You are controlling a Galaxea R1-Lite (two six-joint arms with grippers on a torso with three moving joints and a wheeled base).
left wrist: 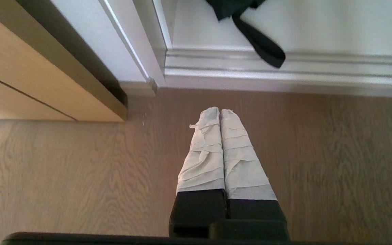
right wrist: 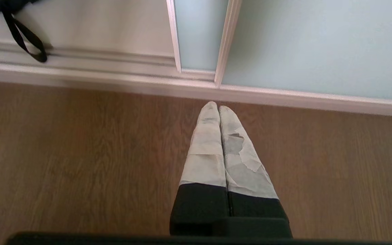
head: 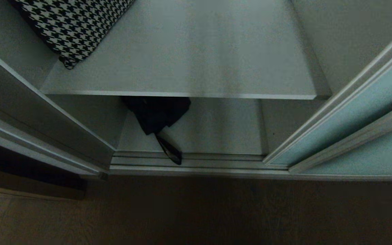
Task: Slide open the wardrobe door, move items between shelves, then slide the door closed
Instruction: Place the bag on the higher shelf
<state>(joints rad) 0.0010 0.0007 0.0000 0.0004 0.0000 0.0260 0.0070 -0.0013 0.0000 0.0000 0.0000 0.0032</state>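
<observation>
The sliding wardrobe door (head: pixel 345 112) stood pushed to the right in the head view, its frosted blue-green glass overlapping a second glass panel (head: pixel 386 153) and leaving the wardrobe open. Inside, a wide white-grey upper shelf (head: pixel 189 61) carried a black-and-white houndstooth cushion (head: pixel 71 25) at its back left corner. Below it, on the bottom shelf (head: pixel 216 126), a black fabric bag (head: pixel 155 112) lay partly hidden under the upper board, its strap (head: pixel 170 151) trailing forward over the floor track (head: pixel 216 163). Neither arm appeared there. In the left wrist view, the left tool (left wrist: pixel 219 112) hung over the wooden floor (left wrist: pixel 63 177) just short of the track, its tape-wrapped fingers (left wrist: pixel 204 153) pressed together with nothing between them; a light wood cabinet (left wrist: pixel 22 75) stood beside the wardrobe frame. In the right wrist view, the right tool (right wrist: pixel 218 106) likewise hung over the floor, near the foot of the door frames, its taped fingers (right wrist: pixel 206 149) closed flat against each other and empty.
</observation>
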